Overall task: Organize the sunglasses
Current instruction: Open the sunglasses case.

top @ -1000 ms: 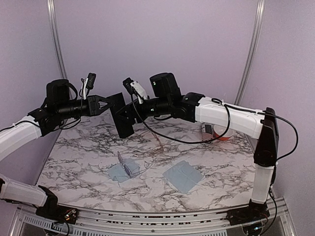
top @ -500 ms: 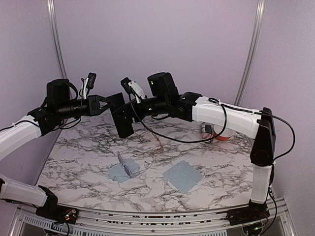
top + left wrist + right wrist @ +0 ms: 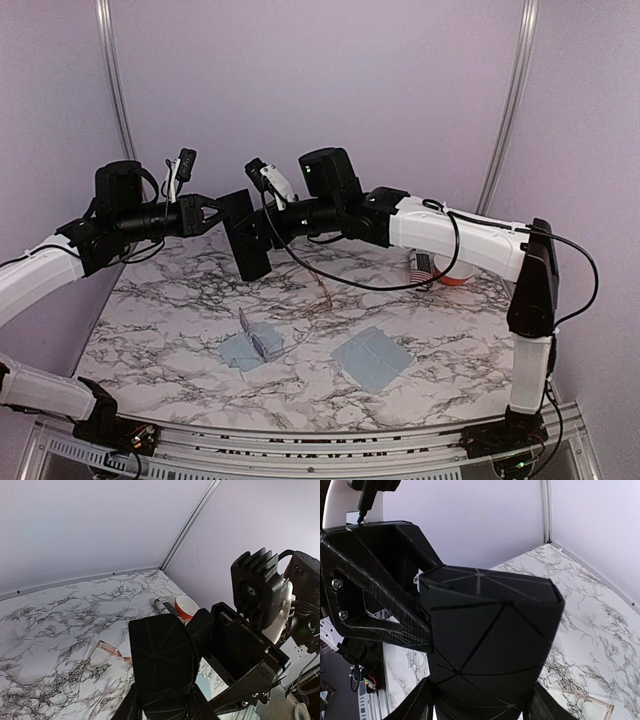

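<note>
Black case (image 3: 490, 630) is held in mid-air, clamped in the left pincer (image 3: 165, 707). The right pincer (image 3: 480, 706) is set astride its other end, and whether it grips cannot be told. The step is judged as opening the case: the left hold should be firm and the right closed squarely before any pull. Wire-framed sunglasses (image 3: 112, 652) are seen on the surface (image 3: 180, 330) below both pincers. Lilac sunglasses (image 3: 262, 340), below and nearer the bases on a blue cloth (image 3: 240, 352), are shown only by the top view.

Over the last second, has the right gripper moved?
Yes. The right gripper slid slightly left, away from the orange cup.
</note>
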Tool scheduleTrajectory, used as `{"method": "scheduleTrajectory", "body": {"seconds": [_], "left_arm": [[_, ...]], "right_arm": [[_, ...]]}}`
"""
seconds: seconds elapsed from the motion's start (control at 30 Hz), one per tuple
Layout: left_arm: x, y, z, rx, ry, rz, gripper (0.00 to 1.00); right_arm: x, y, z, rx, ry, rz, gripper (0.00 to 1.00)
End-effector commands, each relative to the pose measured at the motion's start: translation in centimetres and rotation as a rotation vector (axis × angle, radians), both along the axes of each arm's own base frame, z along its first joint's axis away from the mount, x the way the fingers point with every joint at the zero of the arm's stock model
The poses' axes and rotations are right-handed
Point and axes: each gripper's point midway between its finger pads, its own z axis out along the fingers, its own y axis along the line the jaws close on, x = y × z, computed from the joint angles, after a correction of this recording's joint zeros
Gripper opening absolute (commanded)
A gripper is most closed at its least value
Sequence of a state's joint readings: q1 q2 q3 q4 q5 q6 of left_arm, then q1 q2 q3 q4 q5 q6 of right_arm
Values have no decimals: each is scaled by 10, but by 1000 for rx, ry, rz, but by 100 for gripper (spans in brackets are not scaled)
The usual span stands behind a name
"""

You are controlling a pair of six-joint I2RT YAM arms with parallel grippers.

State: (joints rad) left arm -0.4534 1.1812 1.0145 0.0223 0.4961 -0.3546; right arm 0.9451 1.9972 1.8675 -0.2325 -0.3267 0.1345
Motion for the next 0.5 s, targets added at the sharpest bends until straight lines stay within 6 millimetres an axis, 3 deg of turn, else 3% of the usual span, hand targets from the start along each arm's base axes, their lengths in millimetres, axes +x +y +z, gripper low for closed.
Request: {"method": "scheduleTrajectory", "body": {"seconds": [0.0, 0.2, 0.47], "left_arm": [[-3, -3, 24, -21, -61, -16, 17], [-6, -4, 25, -22, -66, -28, 17], [-10, -6, 28, -26, -74, -47, 17]], "right_arm": [[-3, -1, 22, 39, -20, 24, 55], [-3, -3, 22, 45, -12, 33, 48], [-3, -8, 22, 58, 14, 68, 48]]}}
